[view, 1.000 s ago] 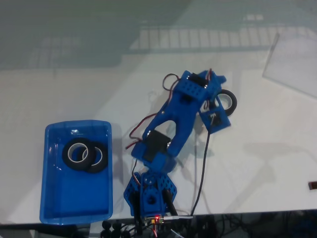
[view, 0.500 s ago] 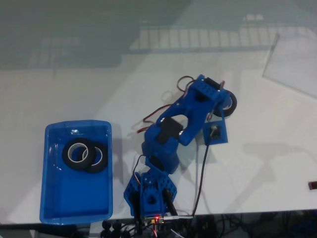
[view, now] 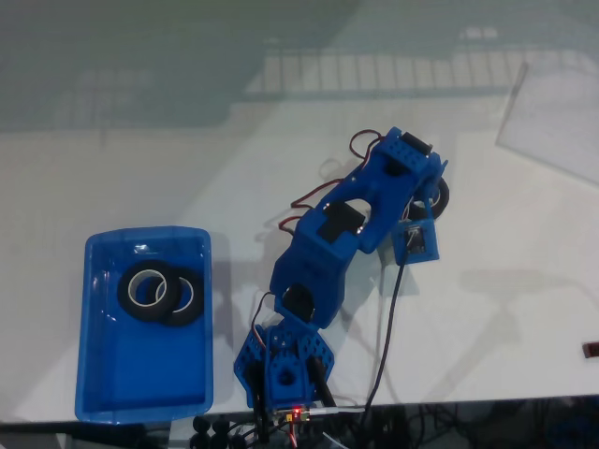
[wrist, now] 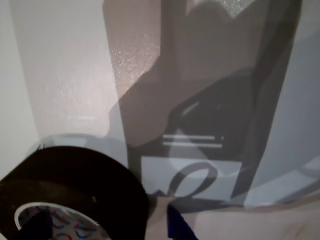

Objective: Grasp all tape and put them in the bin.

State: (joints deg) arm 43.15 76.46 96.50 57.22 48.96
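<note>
The blue bin [view: 140, 369] lies at the left in the fixed view, with two black tape rolls in it, one [view: 142, 288] leaning over the other [view: 190, 297]. A third tape roll [view: 442, 198] lies on the white table at the right, mostly hidden under the blue arm's head. My gripper [view: 432, 192] is down on that roll. In the wrist view the black roll [wrist: 75, 175] sits at the bottom left. One blue fingertip [wrist: 176, 229] is outside its wall and the other [wrist: 36, 225] is inside its pale core. The gripper [wrist: 106, 227] is open and straddles the wall.
A clear plastic sheet [view: 552, 122] lies at the back right of the table. Cables and the arm's base [view: 285, 369] sit at the table's front edge. A small dark object [view: 591, 349] lies at the right edge.
The arm has lowered its head over the tape roll on the table. That roll and the two in the bin have stayed in place.
</note>
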